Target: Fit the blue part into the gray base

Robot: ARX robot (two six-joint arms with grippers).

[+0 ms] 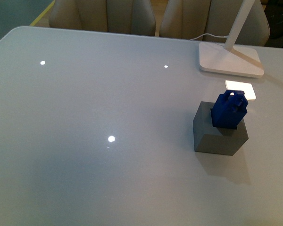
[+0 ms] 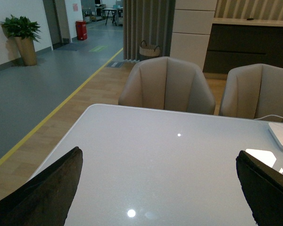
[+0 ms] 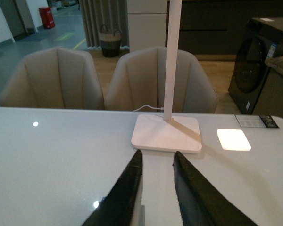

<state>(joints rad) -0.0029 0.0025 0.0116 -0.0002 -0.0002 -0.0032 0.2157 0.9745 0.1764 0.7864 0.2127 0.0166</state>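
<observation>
gray base: dark cube (image 1: pixel 217 141) seen in the front view, resting on the tabletop (image 1: pixel 108 94), on its right side, near the white lamp foot (image 1: pixel 226 61) but apart from it.
blue part: (image 1: pixel 228 113) found on top of the gray base, toward the far right of the top face, loop handle up, slightly tilted. How deep it is seated in the recess cannot be told.
contact: blue part is touched only by the gray base; no tool is seen at it.
left tool: (image 2: pixel 155 188) released, fingers (image 2: pixel 47 193) spread wide, only bare tabletop seen between them.
right tool: (image 3: pixel 158 157) fingers (image 3: pixel 127 188) drawn close with a narrow gap left; nothing is gripped. It is pointed at the lamp foot (image 3: pixel 166 133).
lamp: stem is seen rising from the foot; a bright square reflection (image 1: pixel 240 89) is cast on the tabletop between foot and gray base.
background: beige chairs (image 1: pixel 104 16) are lined up behind the far edge.
</observation>
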